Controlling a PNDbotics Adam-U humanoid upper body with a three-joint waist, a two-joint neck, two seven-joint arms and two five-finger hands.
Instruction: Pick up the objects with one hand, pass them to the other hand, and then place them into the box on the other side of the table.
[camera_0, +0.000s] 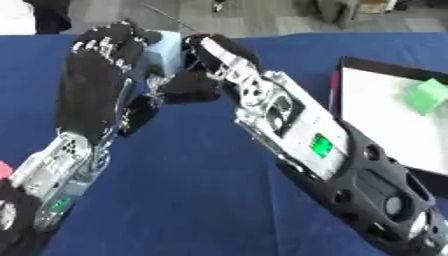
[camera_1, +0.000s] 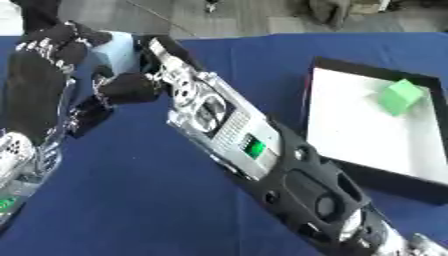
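A light blue block (camera_0: 166, 54) is held above the blue table (camera_0: 201, 200) at the upper left, between my two hands. My left hand (camera_0: 92, 85) shows its back, with its fingers curled over the block's left side. My right hand (camera_0: 214, 57) reaches in from the lower right; its fingers lie along the block's right side and its thumb (camera_0: 188, 87) sits below it. Much of the block is hidden by the hands. The box (camera_1: 367, 69), black-rimmed with a white floor, lies at the right and holds a green block (camera_1: 401, 96).
My right forearm (camera_0: 306, 140) crosses the middle of the table diagonally. A small pink thing (camera_0: 3, 170) shows at the left edge. Grey floor lies beyond the table's far edge (camera_0: 289, 34).
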